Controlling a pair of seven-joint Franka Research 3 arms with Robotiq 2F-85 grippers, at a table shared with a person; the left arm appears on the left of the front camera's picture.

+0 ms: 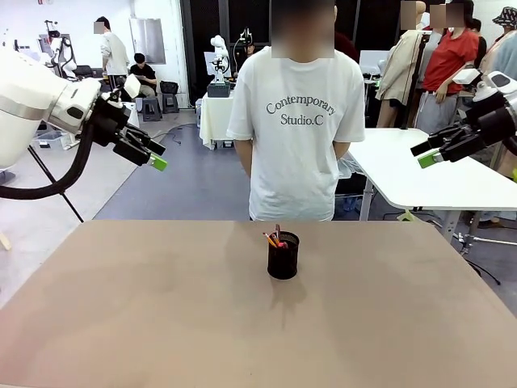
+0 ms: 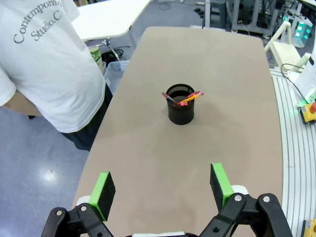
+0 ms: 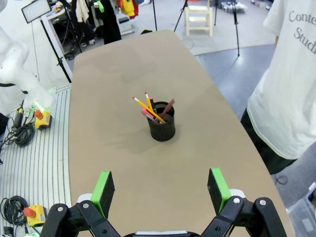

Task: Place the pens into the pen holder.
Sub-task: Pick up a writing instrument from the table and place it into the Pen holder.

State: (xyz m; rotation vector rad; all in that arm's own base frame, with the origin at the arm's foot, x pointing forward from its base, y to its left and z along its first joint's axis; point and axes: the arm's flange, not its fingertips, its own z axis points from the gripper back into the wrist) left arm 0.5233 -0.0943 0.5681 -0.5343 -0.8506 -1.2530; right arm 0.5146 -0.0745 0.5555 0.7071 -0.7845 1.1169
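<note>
**Black mesh pen holder stands mid-table with pens inside, both arms raised and empty**

Black wire-mesh pen holder stands upright near the middle of the tan table, slightly toward the far edge. Pens stand inside it, tips sticking out above the rim and leaning left in the front view.

Left side: left gripper held high above the table's left edge, well apart from the holder. Fingers spread wide, nothing between them. In the left wrist view its green pads frame bare table, with the pen holder farther ahead and the pens leaning over the rim: orange-yellow ones, a reddish one, a dark one.

Middle: person in a white printed T-shirt stands at the far edge of the table, right behind the holder, arms behind the back.

Right side: right gripper also up in the air over the table's right part, well apart from the holder. Fingers released, holding nothing. Right wrist view shows green pads over bare table, pen holder ahead, pens fanned out of it: two orange-yellow pencils, a reddish-brown one, a dark one with red.
</note>
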